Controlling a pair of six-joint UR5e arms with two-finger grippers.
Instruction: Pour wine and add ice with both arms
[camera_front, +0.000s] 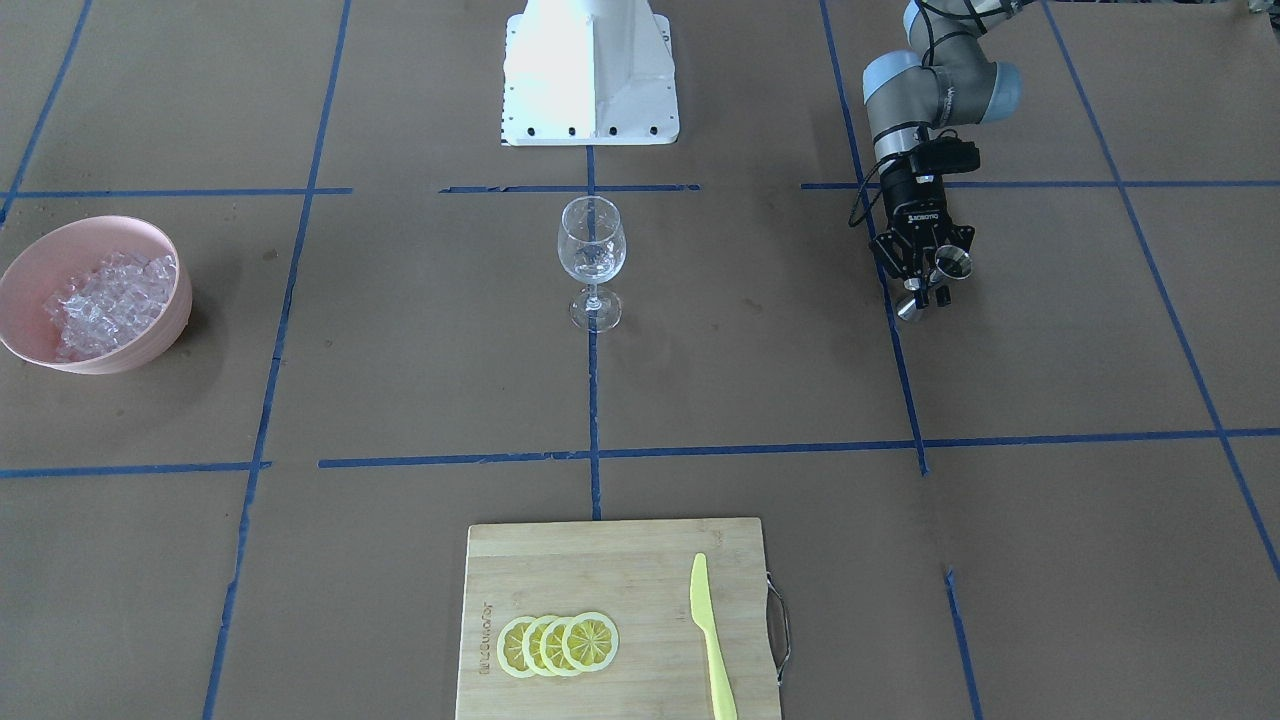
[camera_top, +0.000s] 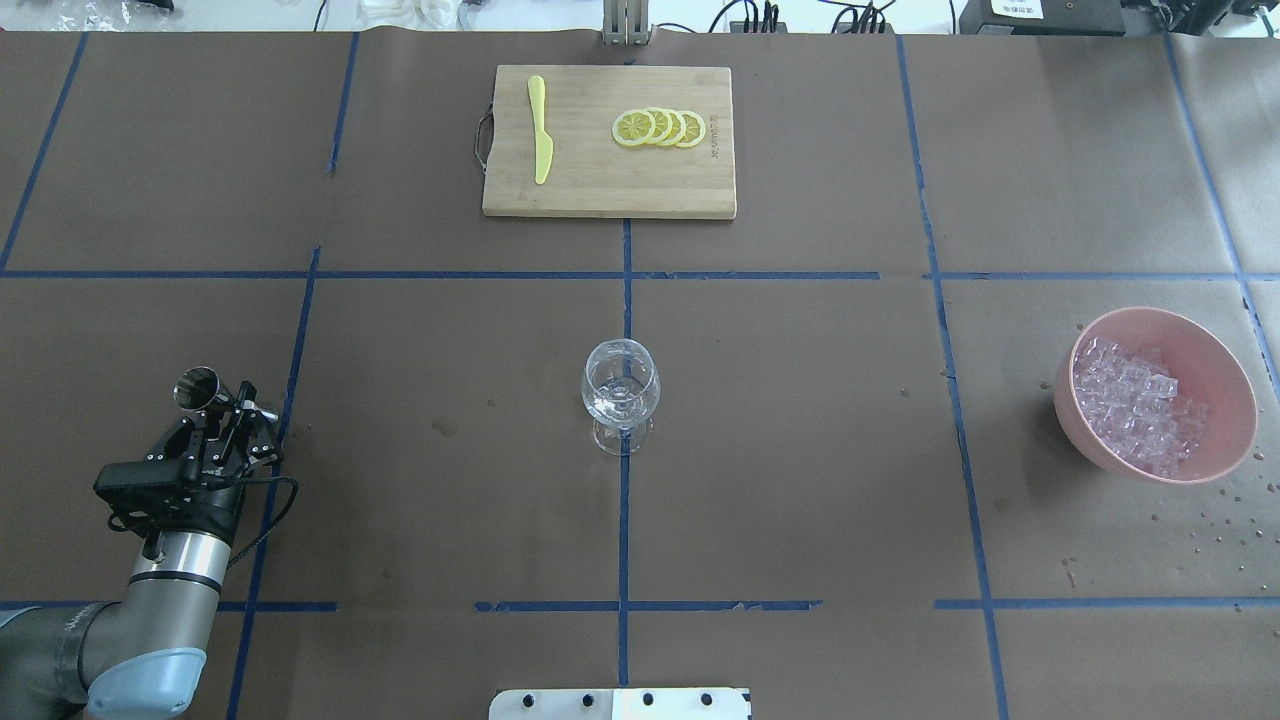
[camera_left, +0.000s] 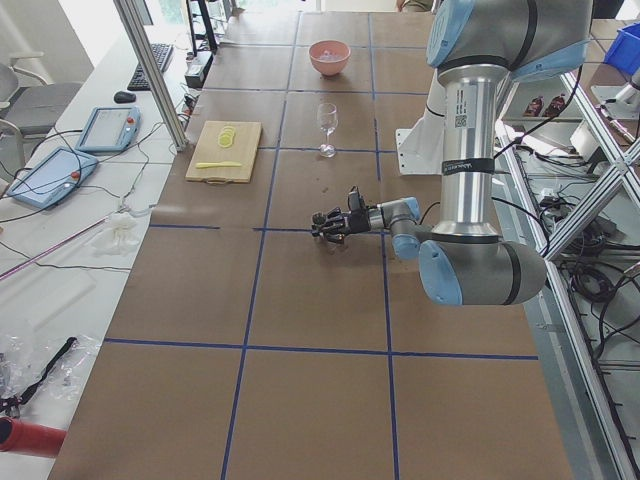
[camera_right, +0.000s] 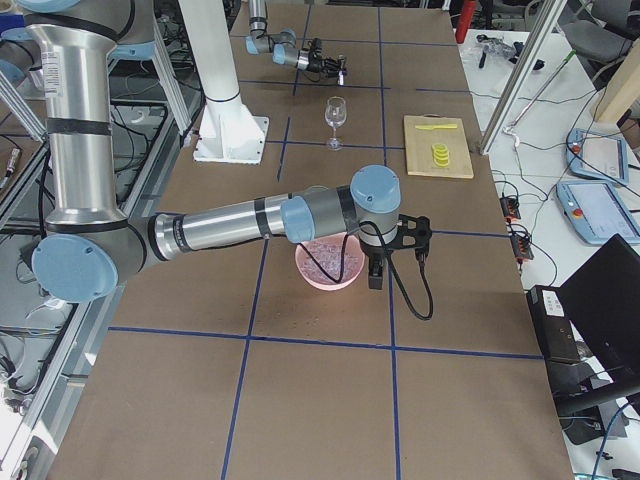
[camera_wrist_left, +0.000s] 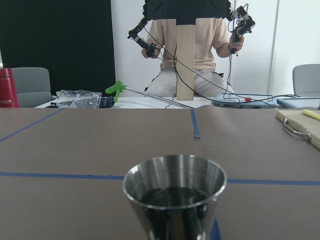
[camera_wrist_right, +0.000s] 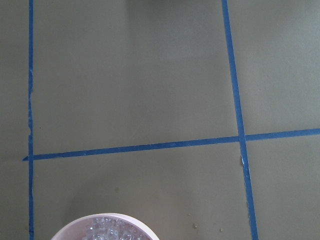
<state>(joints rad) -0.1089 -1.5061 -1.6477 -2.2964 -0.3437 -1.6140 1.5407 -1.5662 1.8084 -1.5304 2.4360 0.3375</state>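
Note:
My left gripper (camera_front: 930, 288) (camera_top: 232, 405) is closing on a steel jigger (camera_front: 952, 264) (camera_top: 197, 387), standing on the table at my left. The left wrist view looks into the jigger's cup (camera_wrist_left: 175, 192), where some liquid lies; whether it is the wine I cannot tell. A clear stemmed wine glass (camera_front: 591, 250) (camera_top: 620, 390) stands upright at the table's middle, well apart from the jigger. The ice (camera_front: 110, 300) (camera_top: 1135, 405) fills a pink bowl (camera_front: 175, 320) (camera_top: 1225, 440) at my right. My right arm's wrist (camera_right: 400, 238) hangs over that bowl (camera_right: 312, 278); its gripper is open.
On the table's far side lies a wooden cutting board (camera_top: 580, 190) with lemon slices (camera_top: 660, 128) and a yellow knife (camera_top: 540, 140). The white base block (camera_front: 590, 70) stands behind the glass. A seated person (camera_wrist_left: 192, 45) holding controllers faces me. Water drops (camera_top: 1215, 525) spot the paper near the bowl.

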